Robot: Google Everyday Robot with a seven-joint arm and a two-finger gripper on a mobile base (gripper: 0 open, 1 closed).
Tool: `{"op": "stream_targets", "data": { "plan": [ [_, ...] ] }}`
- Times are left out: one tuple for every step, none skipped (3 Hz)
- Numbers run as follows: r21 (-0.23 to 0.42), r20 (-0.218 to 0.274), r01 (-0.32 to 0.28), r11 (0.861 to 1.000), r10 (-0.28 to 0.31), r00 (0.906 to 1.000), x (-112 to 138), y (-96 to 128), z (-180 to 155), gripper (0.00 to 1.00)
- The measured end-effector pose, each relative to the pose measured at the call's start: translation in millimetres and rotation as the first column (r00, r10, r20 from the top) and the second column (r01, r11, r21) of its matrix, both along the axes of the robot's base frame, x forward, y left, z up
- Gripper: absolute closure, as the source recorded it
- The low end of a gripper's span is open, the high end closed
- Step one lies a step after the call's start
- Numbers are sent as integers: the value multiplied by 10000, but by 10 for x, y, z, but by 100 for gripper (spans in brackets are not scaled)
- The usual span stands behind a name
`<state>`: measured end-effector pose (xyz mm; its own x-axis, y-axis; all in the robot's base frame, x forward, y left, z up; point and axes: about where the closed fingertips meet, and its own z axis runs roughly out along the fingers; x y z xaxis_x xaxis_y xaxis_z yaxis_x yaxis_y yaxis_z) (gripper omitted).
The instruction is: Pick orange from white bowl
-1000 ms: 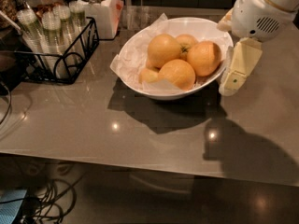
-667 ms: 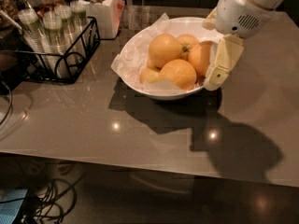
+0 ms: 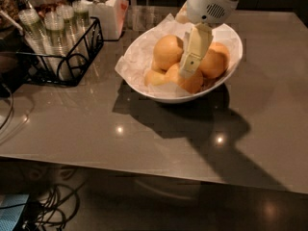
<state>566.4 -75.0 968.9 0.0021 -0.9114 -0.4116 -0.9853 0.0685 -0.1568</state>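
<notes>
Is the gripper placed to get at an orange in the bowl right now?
Probably yes. The gripper hangs over the bowl, its tip by the front orange, and nothing covers the fruit; only neighbouring oranges crowd it.

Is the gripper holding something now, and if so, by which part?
No. The gripper is open above the oranges in the white bowl, and no orange is lifted.

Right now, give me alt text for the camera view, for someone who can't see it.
The robot's gripper hangs over a white bowl of oranges on a grey table, close beside the large pale orange. A wire rack of bottles stands to the left.
</notes>
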Motion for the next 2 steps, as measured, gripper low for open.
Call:
{"op": "stream_targets", "data": {
  "plan": [
    [56,105,25,10000,-26,9999,21,18,13,0],
    [309,201,227,9993,-233,9995,60,44,2,0]
  ]
}}
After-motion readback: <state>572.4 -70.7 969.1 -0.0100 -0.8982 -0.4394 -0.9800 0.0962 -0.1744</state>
